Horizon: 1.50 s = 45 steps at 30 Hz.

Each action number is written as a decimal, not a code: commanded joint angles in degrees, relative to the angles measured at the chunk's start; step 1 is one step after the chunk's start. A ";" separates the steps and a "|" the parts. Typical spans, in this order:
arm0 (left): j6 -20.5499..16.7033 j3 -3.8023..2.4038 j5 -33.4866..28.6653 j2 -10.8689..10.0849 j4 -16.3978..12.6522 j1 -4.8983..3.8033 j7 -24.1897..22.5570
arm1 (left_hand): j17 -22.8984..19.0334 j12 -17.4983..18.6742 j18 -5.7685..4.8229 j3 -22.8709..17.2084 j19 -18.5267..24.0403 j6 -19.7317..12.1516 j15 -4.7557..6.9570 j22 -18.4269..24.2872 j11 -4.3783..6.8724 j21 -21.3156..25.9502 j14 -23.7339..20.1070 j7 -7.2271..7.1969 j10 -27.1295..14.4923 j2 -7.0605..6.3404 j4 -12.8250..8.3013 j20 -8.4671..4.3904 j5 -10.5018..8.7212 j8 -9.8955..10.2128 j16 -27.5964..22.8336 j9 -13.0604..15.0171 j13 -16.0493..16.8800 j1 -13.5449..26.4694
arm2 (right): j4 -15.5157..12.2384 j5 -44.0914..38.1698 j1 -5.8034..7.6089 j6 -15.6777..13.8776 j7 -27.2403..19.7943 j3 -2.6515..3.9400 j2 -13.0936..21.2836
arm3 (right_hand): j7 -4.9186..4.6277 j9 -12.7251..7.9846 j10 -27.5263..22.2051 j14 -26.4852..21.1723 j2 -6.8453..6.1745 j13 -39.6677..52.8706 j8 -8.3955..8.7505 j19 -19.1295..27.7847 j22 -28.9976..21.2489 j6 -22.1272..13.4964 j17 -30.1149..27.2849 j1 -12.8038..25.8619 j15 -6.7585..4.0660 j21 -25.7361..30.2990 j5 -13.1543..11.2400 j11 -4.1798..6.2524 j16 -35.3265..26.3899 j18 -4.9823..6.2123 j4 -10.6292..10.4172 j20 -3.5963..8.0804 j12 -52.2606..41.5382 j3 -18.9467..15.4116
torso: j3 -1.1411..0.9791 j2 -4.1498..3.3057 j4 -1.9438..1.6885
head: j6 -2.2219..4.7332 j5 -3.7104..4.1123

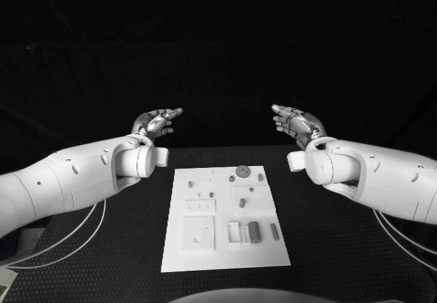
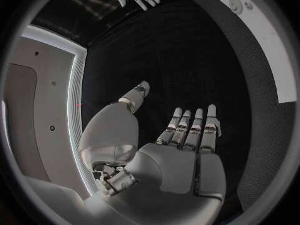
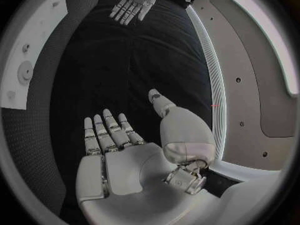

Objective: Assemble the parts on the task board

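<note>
The task board (image 1: 226,252) looks like matt white plastic, its small parts (image 1: 254,231) dull grey. The table (image 1: 346,252) has a black, finely textured, cloth-like surface. Both arms wear smooth, faintly glossy white shells, and the left hand (image 1: 155,122) and right hand (image 1: 296,120) look like satin silver metal.

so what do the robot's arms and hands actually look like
Both arms are smooth white shells with small dark screw dots, ending in rounded white wrist drums. The left hand and right hand are silver metal with segmented fingers; up close their palms are pale grey plates. Thin white cables loop under the left arm.
</note>
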<state>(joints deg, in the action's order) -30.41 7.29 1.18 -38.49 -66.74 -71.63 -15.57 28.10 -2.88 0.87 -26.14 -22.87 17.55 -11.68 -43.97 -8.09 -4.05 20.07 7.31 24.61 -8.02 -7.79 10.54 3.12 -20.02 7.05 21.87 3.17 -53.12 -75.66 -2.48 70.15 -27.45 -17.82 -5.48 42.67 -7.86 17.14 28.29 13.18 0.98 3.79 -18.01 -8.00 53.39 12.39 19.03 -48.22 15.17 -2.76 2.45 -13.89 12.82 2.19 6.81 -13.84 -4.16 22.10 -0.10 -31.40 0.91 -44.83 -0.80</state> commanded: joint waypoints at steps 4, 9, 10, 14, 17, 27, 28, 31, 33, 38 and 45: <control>9.74 0.96 1.94 1.16 3.66 -1.80 7.95 | 3.04 -0.52 -0.87 0.10 -0.44 1.59 -0.48 -0.54 -0.44 -0.36 2.94 1.13 1.91 0.60 -0.21 -0.11 0.17 -1.37 1.59 1.26 0.29 -0.28 | 4.04 -4.37 2.68 16.44 9.65 -1.30 -0.67 | -7.24 1.60 3.40 2.08 -0.38 0.44 -1.89 -1.60 4.78 1.93 2.04 -1.24 0.21 -0.66 0.31 -0.22 2.03 1.22 1.41 -0.04 -1.10 0.25 | -0.01 -0.01 0.08 | -0.25 -0.01; 10.06 1.07 1.99 1.27 4.03 -1.98 8.25 | 5.37 -2.06 -0.87 0.87 -1.57 3.29 -0.81 -1.03 -1.46 -0.83 6.24 2.30 9.35 1.79 -1.26 -0.63 0.16 -2.62 3.43 2.48 1.32 -0.22 | 5.80 -5.06 3.90 19.66 11.66 -1.95 -0.93 | -7.18 3.88 6.20 5.92 -1.05 0.74 -4.73 -3.86 10.55 5.09 5.11 -2.87 0.10 -1.20 0.32 -0.14 5.06 1.87 3.81 0.16 -2.06 0.79 | -0.01 -0.01 0.08 | -0.25 -0.01; 10.06 1.07 1.99 1.27 4.03 -1.98 8.25 | 5.50 -2.42 -0.83 1.12 -2.25 3.88 -0.91 -1.17 -1.69 -1.08 7.11 2.69 10.75 2.16 -1.73 -0.90 0.17 -2.84 3.94 2.58 1.50 -0.19 | 5.97 -5.13 4.02 19.97 11.86 -2.02 -0.95 | -7.23 4.45 6.73 7.41 -1.25 0.80 -5.47 -4.77 12.74 5.98 6.17 -3.37 0.17 -1.46 0.32 -0.20 6.15 2.10 4.43 0.21 -2.28 1.02 | -0.01 -0.01 0.08 | -0.25 -0.01; 11.36 2.40 1.92 1.06 4.49 -1.91 8.09 | 5.87 -3.91 -0.49 1.40 -5.25 7.95 -0.69 -1.31 -2.42 -1.92 11.03 3.92 14.87 4.03 -4.05 -1.97 0.29 -4.28 5.91 3.02 2.04 -0.59 | 9.84 -23.69 3.80 12.39 11.24 -2.06 -2.18 | -7.37 5.70 10.85 12.66 -2.17 1.49 -7.77 -9.70 22.50 10.15 7.30 -6.20 0.56 -2.85 0.36 -0.33 8.84 3.31 7.06 0.57 -4.25 2.58 | -0.02 0.02 0.07 | 1.98 -0.36; 11.76 2.50 2.36 1.02 4.30 -1.90 7.75 | 6.19 -5.08 0.16 0.40 -9.01 11.48 -0.30 -1.20 -2.66 -2.90 15.41 4.11 18.58 5.39 -5.79 -3.04 0.42 -5.05 7.83 3.00 2.48 -1.83 | 10.60 -29.57 3.69 11.07 11.67 -2.06 -2.61 | -7.13 5.98 14.52 16.51 -2.45 1.97 -8.87 -12.83 22.06 13.53 7.49 -8.27 0.31 -3.36 0.38 -0.10 10.27 4.53 9.09 0.75 -5.78 3.98 | 0.01 0.02 0.05 | 2.24 -0.39; 16.49 2.69 8.00 -1.03 0.94 -1.88 7.20 | 9.84 -9.36 2.95 -2.17 -25.56 24.68 4.54 -0.51 -0.72 -7.04 32.98 3.97 34.32 8.38 -8.88 -7.61 3.23 -6.79 15.04 2.70 5.63 -6.54 | 15.06 -53.10 3.18 10.79 12.65 -2.04 -6.27 | -5.53 6.95 25.26 30.46 -3.28 3.36 -10.81 -25.70 19.53 23.20 8.97 -12.37 -4.66 -5.03 0.34 2.95 14.91 9.19 9.90 1.07 -9.10 5.48 | 0.03 -0.13 0.08 | 2.74 -0.62; 16.78 2.69 8.33 -1.27 0.46 -1.88 6.98 | 10.05 -9.26 2.89 -2.17 -26.00 25.09 4.67 -0.38 -0.58 -6.99 33.31 3.88 34.74 8.46 -8.85 -7.77 3.21 -6.64 15.06 2.65 5.78 -6.84 | 15.31 -55.06 3.17 10.87 12.71 -2.03 -6.63 | -5.48 6.93 25.47 31.05 -3.41 3.31 -10.53 -26.46 19.12 23.45 9.00 -12.38 -4.89 -4.82 0.32 2.98 14.82 9.48 9.89 1.02 -8.86 5.30 | 0.03 -0.14 0.08 | 2.73 -0.62; 17.07 2.69 8.57 -2.15 -1.24 -1.90 6.52 | 10.71 -8.69 2.51 -3.78 -27.08 26.15 4.92 0.08 -0.32 -6.64 33.94 3.65 35.74 7.72 -8.35 -8.24 0.26 -5.98 14.87 2.42 6.23 -8.42 | 15.46 -60.61 3.17 11.17 12.69 -2.03 -7.24 | -5.26 6.95 26.22 32.27 -3.63 3.30 -10.06 -27.82 18.42 24.07 9.11 -12.88 -5.32 -4.39 0.33 3.16 14.67 9.98 9.90 0.94 -8.55 5.06 | -0.07 -0.34 -0.04 | 2.89 -0.50; 17.24 2.68 8.57 -2.77 -2.41 -1.91 6.17 | 10.92 -8.36 2.30 -4.35 -27.25 26.41 4.91 0.27 -0.33 -6.40 34.00 3.63 35.94 7.46 -8.33 -8.41 0.17 -5.65 14.66 2.33 6.37 -8.48 | 15.43 -64.23 3.17 11.51 12.78 -2.02 -7.75 | -5.04 7.07 27.44 33.95 -3.71 3.50 -9.99 -29.48 18.22 24.82 9.48 -13.46 -6.13 -4.63 0.35 3.61 15.17 10.53 9.93 0.98 -8.79 5.01 | -0.13 -0.53 -0.09 | 2.89 -0.52; 17.37 2.57 8.57 -4.02 -5.16 -1.95 5.78 | 11.16 -7.90 1.99 -4.60 -27.34 26.50 4.84 0.47 -0.37 -6.09 33.95 3.69 36.04 6.96 -8.30 -8.57 0.15 -5.20 14.35 2.21 6.51 -8.19 | 15.14 -72.56 3.14 11.38 13.07 -2.02 -8.77 | -4.38 7.43 30.72 40.57 -3.96 4.04 -9.92 -36.26 18.08 27.25 11.40 -15.01 -9.22 -6.53 0.38 4.86 17.84 12.65 9.93 1.34 -9.32 4.81 | -0.47 -1.46 -0.51 | 2.86 -0.38; 17.61 2.34 8.59 -5.23 -8.17 -2.39 5.11 | 11.73 -6.89 1.41 -4.77 -27.56 25.51 4.79 0.74 -0.46 -5.54 33.93 3.86 36.22 6.35 -8.04 -8.99 0.14 -3.65 13.71 1.69 6.86 -7.35 | 15.10 -80.96 2.82 11.80 16.06 -2.01 -10.01 | -4.04 7.24 33.51 55.88 -3.99 4.17 -8.53 -53.42 20.10 28.55 17.68 -17.36 -14.51 -14.29 0.41 6.90 28.12 12.81 9.99 7.22 -8.79 3.63 | -0.69 -2.93 -1.78 | 3.60 0.52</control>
<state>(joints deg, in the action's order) -14.14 9.70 9.12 -43.62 -74.46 -73.84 -8.89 39.80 -9.97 2.62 -30.65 -50.19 43.40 -6.85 -43.28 -8.58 -9.81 53.75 11.35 60.31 -1.28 -15.77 1.64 3.49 -23.91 20.96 23.59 9.98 -60.52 -60.55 -75.28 72.97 -16.24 -3.82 -7.52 32.95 -10.82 24.44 61.56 68.33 -3.02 7.93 -26.66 -60.64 73.38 40.69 36.43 -65.18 0.88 -16.68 2.66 -7.04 40.45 14.23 16.85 -6.95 -13.21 25.92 -0.66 -33.54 -0.19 -41.39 -0.55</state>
